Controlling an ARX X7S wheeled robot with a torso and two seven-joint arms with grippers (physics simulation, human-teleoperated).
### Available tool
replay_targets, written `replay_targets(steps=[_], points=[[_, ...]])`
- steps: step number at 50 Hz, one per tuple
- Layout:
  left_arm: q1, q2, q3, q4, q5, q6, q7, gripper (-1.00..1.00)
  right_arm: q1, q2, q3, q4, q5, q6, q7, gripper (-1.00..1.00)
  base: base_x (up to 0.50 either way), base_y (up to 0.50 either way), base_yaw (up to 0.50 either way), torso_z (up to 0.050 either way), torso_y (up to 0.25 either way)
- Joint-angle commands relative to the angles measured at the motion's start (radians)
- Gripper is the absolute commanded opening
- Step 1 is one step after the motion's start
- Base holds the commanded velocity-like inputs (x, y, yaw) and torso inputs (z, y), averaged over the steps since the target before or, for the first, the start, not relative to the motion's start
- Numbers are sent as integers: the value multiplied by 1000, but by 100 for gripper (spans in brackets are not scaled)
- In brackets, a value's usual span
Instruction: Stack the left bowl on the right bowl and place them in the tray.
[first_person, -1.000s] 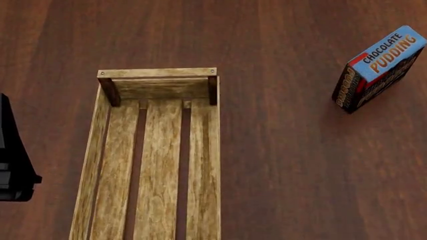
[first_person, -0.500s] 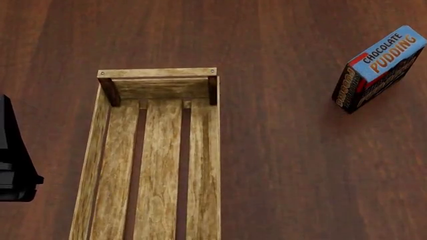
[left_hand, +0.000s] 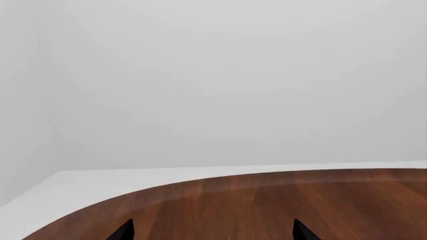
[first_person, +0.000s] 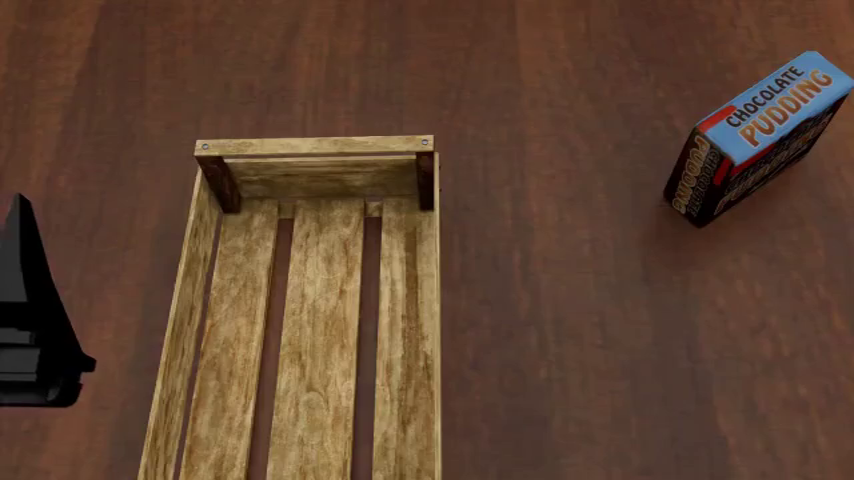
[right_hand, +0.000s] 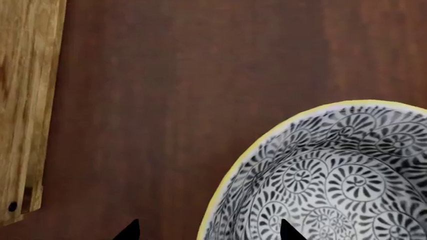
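At the far left of the head view the left arm (first_person: 34, 320) shows only as a dark block; its claw (left_hand: 210, 231) has tips spread apart over bare desk (left_hand: 280, 205), gripping nothing. The tray (first_person: 320, 175) lies empty mid-desk. Far right stands a pudding box (first_person: 754, 135). The right claw (right_hand: 207, 231), tips apart, hovers above a patterned bowl (right_hand: 333, 180) beside the tray. Nothing looks stacked yet; the whole job seems ahead.

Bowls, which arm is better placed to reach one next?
Probably right: its pincer hovers over a patterned bowl beside the tray. The left pincer faces only bare table.
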Motion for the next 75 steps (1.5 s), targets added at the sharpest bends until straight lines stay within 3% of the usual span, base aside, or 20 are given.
replay_targets(steps=[1, 18, 19, 33, 56, 75], points=[[2, -5, 6, 5, 2, -1, -3, 100, 0, -3, -25, 31, -39, -25, -36, 100, 0, 0, 0, 0, 0], [1, -10, 9, 9, -2, -4, -10, 100, -5, -10, -66, 80, -86, -52, -74, 100, 0, 0, 0, 0, 0], [1, -10, 10, 9, 0, -4, -10, 100, -6, -9, -65, 80, -89, -55, -72, -100, 0, 0, 0, 0, 0], [0, -13, 8, 7, -12, -4, -11, 100, 30, 21, -95, -3, -97, 2, 14, -100, 2, 0, 1, 0, 0], [-1, -20, 3, 14, -27, -7, -16, 100, 173, 94, -3, -211, 210, 135, 297, -100, 0, 0, 0, 0, 0], [-1, -27, 3, 19, -32, -8, -23, 100, 568, 215, -138, -169, 582, 202, 636, -100, 0, 0, 0, 0, 0]])
